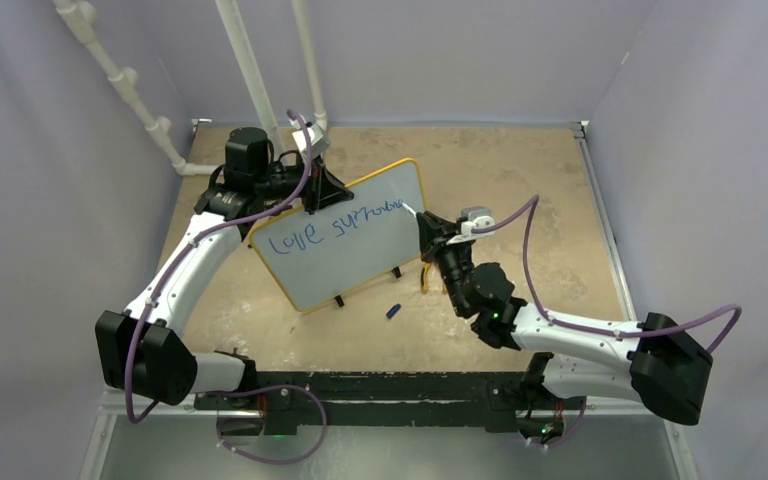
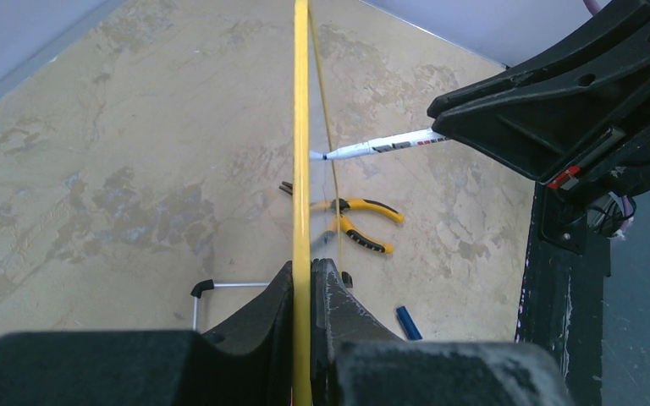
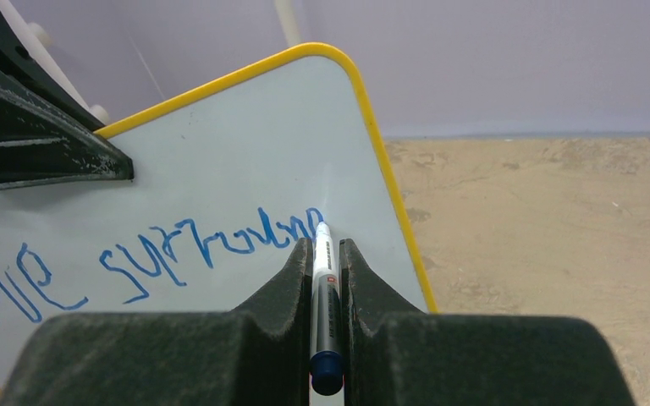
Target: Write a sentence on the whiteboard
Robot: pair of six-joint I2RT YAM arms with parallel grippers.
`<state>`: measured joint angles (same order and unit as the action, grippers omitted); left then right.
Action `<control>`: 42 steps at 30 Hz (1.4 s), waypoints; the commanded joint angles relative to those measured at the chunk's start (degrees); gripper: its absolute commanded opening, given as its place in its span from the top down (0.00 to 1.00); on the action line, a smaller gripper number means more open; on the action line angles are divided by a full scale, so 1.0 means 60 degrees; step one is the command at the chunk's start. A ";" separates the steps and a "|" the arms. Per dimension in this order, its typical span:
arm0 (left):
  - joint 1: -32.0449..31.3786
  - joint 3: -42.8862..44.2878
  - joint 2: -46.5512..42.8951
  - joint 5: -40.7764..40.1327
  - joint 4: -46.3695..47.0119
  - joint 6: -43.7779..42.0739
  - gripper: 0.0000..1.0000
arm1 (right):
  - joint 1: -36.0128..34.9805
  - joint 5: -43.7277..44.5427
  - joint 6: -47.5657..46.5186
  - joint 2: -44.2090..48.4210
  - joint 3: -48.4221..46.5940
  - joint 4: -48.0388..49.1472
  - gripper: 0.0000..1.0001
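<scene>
While standing on its feet on the tan table (image 1: 520, 180), the rectangular grey-white whiteboard (image 1: 355, 268), yellow-framed, is clamped at its top edge by the left gripper (image 2: 303, 275). Right gripper (image 3: 325, 245): closed around white blue-ended marker (image 3: 324, 296), tip at the end of the blue handwritten sentence (image 3: 212, 245). Yellow-handled pliers (image 2: 355, 222) lie beside the board.

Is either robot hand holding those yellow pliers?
No: the pliers lie free on the table; the left gripper clamps the whiteboard, the right gripper the marker.

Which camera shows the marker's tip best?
Right wrist: the marker runs straight ahead, its tip against the whiteboard at the end of the writing. Left wrist shows it side-on, reaching the board's edge. Top external shows it tiny.
</scene>
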<state>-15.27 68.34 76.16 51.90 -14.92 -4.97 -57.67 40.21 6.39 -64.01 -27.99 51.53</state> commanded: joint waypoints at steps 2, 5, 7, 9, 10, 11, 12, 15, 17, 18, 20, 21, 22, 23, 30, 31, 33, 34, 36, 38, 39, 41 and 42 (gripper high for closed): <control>-0.0077 -0.0490 0.0402 0.0227 -0.0879 -0.0311 1.00 | 0.0042 0.0286 -0.0660 -0.0079 -0.0565 0.0973 1.00; -0.0077 -0.0489 0.0402 0.0236 -0.0877 -0.0307 1.00 | 0.0046 0.0315 -0.0876 -0.0099 -0.0681 0.1170 1.00; -0.0078 -0.0490 0.0410 0.0242 -0.0882 -0.0303 1.00 | 0.0046 0.0295 -0.0980 -0.0088 -0.0739 0.1252 1.00; -0.0075 -0.0477 0.0389 0.0242 -0.0883 -0.0301 1.00 | 0.0046 0.0272 -0.1021 -0.0109 -0.0810 0.1296 1.00; -0.0077 -0.0489 0.0397 0.0242 -0.0876 -0.0299 1.00 | 0.0046 0.0248 -0.1021 -0.0151 -0.0834 0.1327 1.00; -0.0064 -0.0491 0.0402 0.0242 -0.0882 -0.0299 1.00 | 0.0046 0.0238 -0.1022 -0.0175 -0.0842 0.1347 1.00; -0.0074 -0.0489 0.0395 0.0242 -0.0875 -0.0310 1.00 | 0.0046 0.0238 -0.1022 -0.0203 -0.0860 0.1344 1.00; -0.0064 -0.0483 0.0388 0.0242 -0.0881 -0.0303 1.00 | 0.0046 0.0278 -0.0934 -0.0301 -0.0797 0.1289 1.00; -0.0070 -0.0478 0.0398 0.0252 -0.0883 -0.0309 1.00 | 0.0046 0.0314 -0.0759 -0.0306 -0.0703 0.1136 1.00; -0.0064 -0.0476 0.0388 0.0256 -0.0883 -0.0304 1.00 | 0.0046 0.0330 -0.0657 -0.0297 -0.0659 0.1049 1.00; -0.0064 -0.0467 0.0388 0.0256 -0.0876 -0.0301 1.00 | 0.0046 0.0383 -0.0456 -0.0228 -0.0549 0.0795 1.00; -0.0065 -0.0464 0.0389 0.0256 -0.0882 -0.0299 1.00 | 0.0046 0.0401 -0.0367 -0.0197 -0.0490 0.0711 1.00; -0.0070 -0.0477 0.0388 0.0256 -0.0883 -0.0299 1.00 | 0.0046 0.0416 -0.0288 -0.0170 -0.0446 0.0624 1.00; -0.0073 -0.0476 0.0388 0.0256 -0.0879 -0.0299 1.00 | 0.0046 0.0436 -0.0201 -0.0144 -0.0392 0.0529 1.00; -0.0065 -0.0467 0.0388 0.0256 -0.0879 -0.0307 1.00 | 0.0046 0.0659 0.0368 -0.0020 -0.0121 0.0072 1.00; -0.0063 -0.0475 0.0388 0.0256 -0.0882 -0.0300 1.00 | 0.0046 0.0666 0.0432 -0.0016 -0.0092 0.0028 1.00; -0.0063 -0.0476 0.0388 0.0256 -0.0883 -0.0299 1.00 | 0.0046 0.0682 0.0544 0.0021 -0.0028 -0.0084 1.00; -0.0063 -0.0476 0.0388 0.0256 -0.0883 -0.0299 1.00 | 0.0046 0.0693 0.0579 0.0045 -0.0003 -0.0129 1.00; -0.0063 -0.0469 0.0388 0.0256 -0.0883 -0.0303 1.00 | 0.0046 0.0711 0.0636 0.0062 0.0031 -0.0199 1.00; -0.0063 -0.0476 0.0388 0.0264 -0.0876 -0.0301 1.00 | 0.0046 0.0736 0.0652 0.0053 0.0052 -0.0251 1.00; -0.0063 -0.0474 0.0388 0.0257 -0.0882 -0.0301 1.00 | 0.0046 0.0764 0.0649 0.0061 0.0051 -0.0262 1.00; -0.0063 -0.0476 0.0388 0.0256 -0.0883 -0.0301 1.00 | 0.0046 0.0798 0.0616 0.0062 0.0063 -0.0233 1.00; -0.0063 -0.0469 0.0388 0.0256 -0.0883 -0.0299 1.00 | 0.0046 0.0821 0.0588 0.0063 0.0052 -0.0214 1.00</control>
<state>-15.11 68.34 76.23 51.68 -14.87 -4.93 -57.67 43.05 9.37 -64.75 -27.90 50.15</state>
